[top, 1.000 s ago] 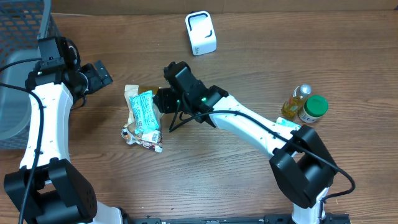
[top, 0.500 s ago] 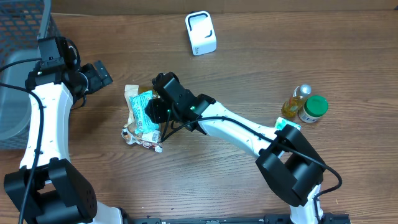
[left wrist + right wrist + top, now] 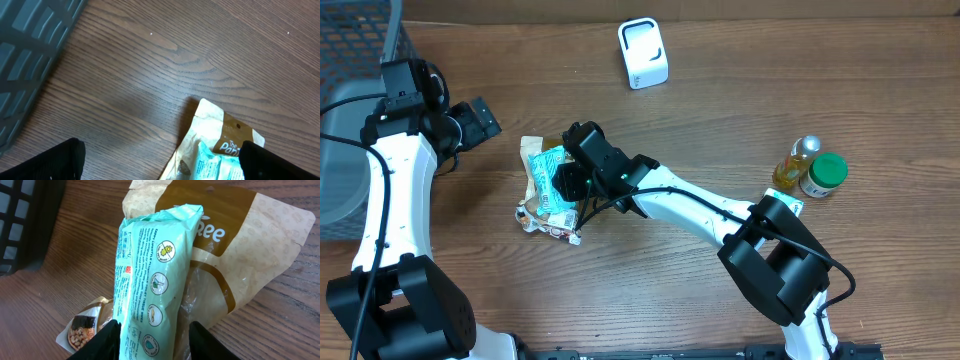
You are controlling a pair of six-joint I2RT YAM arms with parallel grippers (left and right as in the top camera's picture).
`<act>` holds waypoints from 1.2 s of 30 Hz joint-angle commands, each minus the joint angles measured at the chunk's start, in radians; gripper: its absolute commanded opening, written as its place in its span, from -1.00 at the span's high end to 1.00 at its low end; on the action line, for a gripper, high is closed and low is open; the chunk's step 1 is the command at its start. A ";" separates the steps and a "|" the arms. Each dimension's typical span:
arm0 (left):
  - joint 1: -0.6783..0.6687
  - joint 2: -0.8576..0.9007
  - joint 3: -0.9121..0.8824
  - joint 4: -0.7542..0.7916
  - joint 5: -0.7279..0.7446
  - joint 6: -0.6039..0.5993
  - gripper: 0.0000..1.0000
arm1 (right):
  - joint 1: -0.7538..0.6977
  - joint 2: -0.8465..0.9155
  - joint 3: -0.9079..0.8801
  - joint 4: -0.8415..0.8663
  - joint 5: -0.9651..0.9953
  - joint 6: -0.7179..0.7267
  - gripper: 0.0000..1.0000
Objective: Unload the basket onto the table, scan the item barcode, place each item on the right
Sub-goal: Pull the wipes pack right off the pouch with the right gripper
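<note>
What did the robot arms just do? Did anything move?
The right gripper slid left, and its jaws are not yet closed on the mint-green packet. The left gripper stayed open and still. The white scanner, the yellow bottle and the green-lidded jar did not move.

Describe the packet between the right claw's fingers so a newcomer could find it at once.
On the wooden table, left of centre, a small heap of snack packets lies under the right claw. On top, across a tan-and-brown paper pouch, is the mint-green packet: the only long, narrow green one, with a column of round icons down its side.
</note>
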 commanded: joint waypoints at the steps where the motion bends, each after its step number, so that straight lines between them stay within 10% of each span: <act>1: -0.007 0.002 0.017 0.002 0.003 -0.006 -1.00 | 0.006 0.020 0.004 0.009 -0.005 -0.006 0.17; 10: -0.007 0.002 0.017 0.002 0.003 -0.006 -1.00 | 0.008 0.059 0.004 0.023 -0.005 -0.006 0.34; 16: -0.007 0.002 0.017 0.001 0.003 -0.006 -0.99 | 0.008 0.058 0.006 0.023 -0.006 -0.006 0.93; 36: -0.010 0.002 0.017 0.001 0.003 -0.006 -1.00 | -0.158 -0.179 0.006 -0.305 0.006 0.010 0.93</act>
